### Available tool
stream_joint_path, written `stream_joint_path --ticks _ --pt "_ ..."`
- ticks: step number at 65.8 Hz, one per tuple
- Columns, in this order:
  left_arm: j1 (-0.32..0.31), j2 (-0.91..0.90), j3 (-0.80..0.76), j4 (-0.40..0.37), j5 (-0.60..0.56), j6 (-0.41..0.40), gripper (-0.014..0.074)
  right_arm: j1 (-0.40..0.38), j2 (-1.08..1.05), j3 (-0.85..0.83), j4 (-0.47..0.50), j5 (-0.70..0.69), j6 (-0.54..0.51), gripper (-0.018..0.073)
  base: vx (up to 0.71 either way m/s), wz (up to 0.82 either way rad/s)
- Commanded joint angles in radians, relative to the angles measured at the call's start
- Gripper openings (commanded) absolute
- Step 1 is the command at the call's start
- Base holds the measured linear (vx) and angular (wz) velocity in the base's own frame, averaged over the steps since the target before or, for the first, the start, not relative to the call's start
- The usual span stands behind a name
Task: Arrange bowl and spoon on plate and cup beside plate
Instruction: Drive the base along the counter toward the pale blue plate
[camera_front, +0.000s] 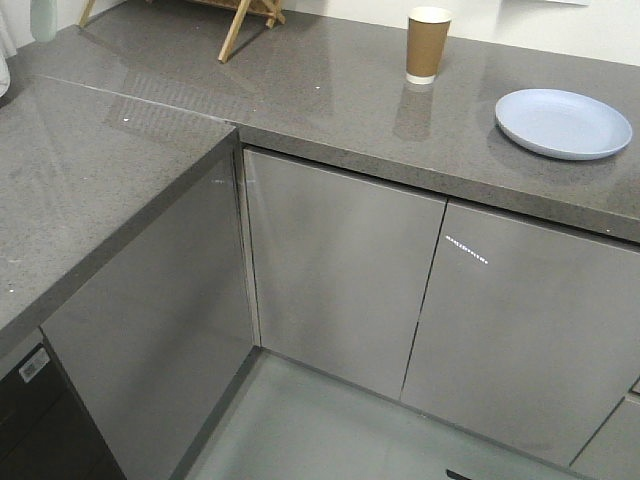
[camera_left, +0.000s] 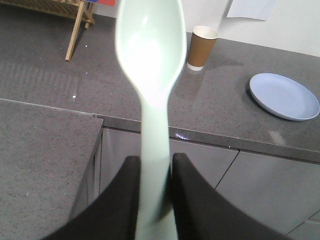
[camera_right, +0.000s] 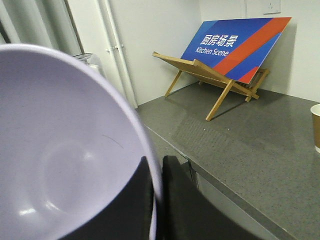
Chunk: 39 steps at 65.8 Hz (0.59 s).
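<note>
Closest to the lens, the spoon (camera_left: 150, 75) is clamped by its handle in the left tool (camera_left: 155, 165), and the bowl (camera_right: 65, 150) is pinched by its rim in the right tool (camera_right: 158, 167). On the table (camera_front: 330, 110), the plate (camera_front: 563, 122) lies bare, the cup (camera_front: 427, 43) well apart. The bowl is best lowered level onto the plate's centre first.

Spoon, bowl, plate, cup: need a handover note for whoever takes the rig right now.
Left claw: shut on the spoon by its handle, head pointing away from the claw.
Right claw: shut on the rim of the bowl.
Plate: bare on the counter.
Cup: upright on the counter, apart from the plate.
Done: spoon and bowl grasped.
Left: set bowl and spoon on the plate; the cup probably needs moving closer beside it.
</note>
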Motion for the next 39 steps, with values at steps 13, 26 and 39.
stream_joint_path --ticks 13,26,39 --pt "-0.005 -0.03 -0.027 -0.028 -0.058 0.0 -0.0006 -0.004 -0.023 -0.026 0.076 -0.016 -0.01 -0.0005 -0.02 -0.11" --pt "-0.005 -0.03 -0.027 -0.028 -0.058 0.0 -0.0006 -0.004 -0.023 -0.026 0.076 -0.016 -0.01 -0.0005 0.0 -0.08" --pt "-0.005 -0.03 -0.027 -0.028 -0.058 0.0 -0.0006 -0.004 -0.023 -0.026 0.076 -0.016 -0.01 -0.0005 0.01 -0.12"
